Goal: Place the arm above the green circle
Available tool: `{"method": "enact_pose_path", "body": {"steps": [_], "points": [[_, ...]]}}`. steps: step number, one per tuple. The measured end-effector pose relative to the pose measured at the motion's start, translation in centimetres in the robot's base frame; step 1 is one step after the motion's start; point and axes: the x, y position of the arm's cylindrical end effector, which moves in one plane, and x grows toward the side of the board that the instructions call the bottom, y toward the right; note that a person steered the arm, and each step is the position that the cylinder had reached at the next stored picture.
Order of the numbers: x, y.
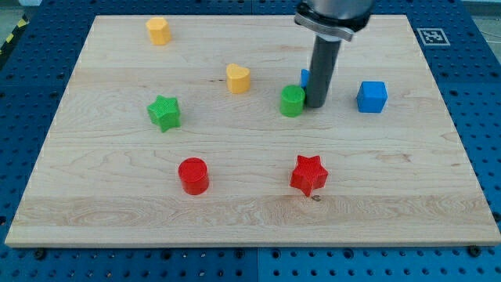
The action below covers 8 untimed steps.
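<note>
The green circle (292, 101) is a short green cylinder standing a little right of the board's middle. My tip (317, 105) rests on the board just to the right of it, close beside it and perhaps touching. The dark rod rises from there to the view's top. A blue block (305, 78) shows only as a sliver behind the rod, mostly hidden.
A blue cube (372, 96) lies right of my tip. A yellow heart (238, 78) lies left of the green circle, a green star (164, 113) further left. A yellow block (158, 30) is at top left. A red cylinder (192, 175) and red star (308, 174) lie lower down.
</note>
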Motion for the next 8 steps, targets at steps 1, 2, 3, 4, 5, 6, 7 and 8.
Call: {"method": "enact_pose_path", "body": {"steps": [1,2,3,4,5,6,7,8], "points": [[-0.4,1.4],[-0.4,3.1],[-0.4,3.0],[-2.7,-0.5],[-7.2,-2.7],[-7.5,-2.8],[-7.5,-1.3],[-7.5,-1.2]]}}
